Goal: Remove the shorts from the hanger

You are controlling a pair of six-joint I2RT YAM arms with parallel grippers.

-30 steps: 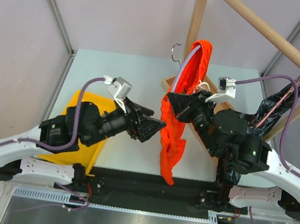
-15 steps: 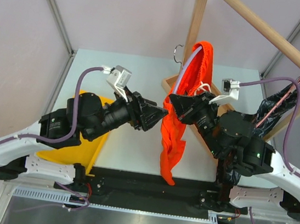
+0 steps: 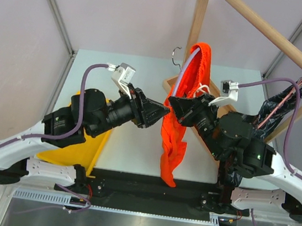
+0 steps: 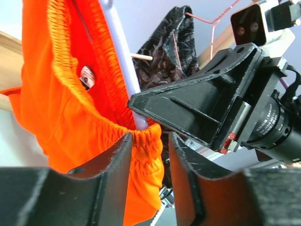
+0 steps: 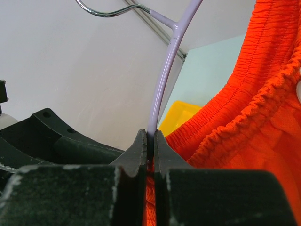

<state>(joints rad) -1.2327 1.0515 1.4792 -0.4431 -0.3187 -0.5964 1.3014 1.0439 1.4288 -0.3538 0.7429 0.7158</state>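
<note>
A: Where do we find the orange shorts?
B: Draped on the hanger, which our right gripper clamps.
A: What changes?
B: Our left gripper narrows around the waistband, seemingly not yet pinching it. We judge the pull-off comes next.

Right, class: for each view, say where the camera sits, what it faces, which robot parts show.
Top external: above, behind the bases, looking down on the table; both arms show.
Left wrist: on the left arm, facing the orange shorts past the left tool; right tool opposite.
Right wrist: on the right arm, facing the hanger clamped in its tool.
Both wrists share hanger and shorts.
</note>
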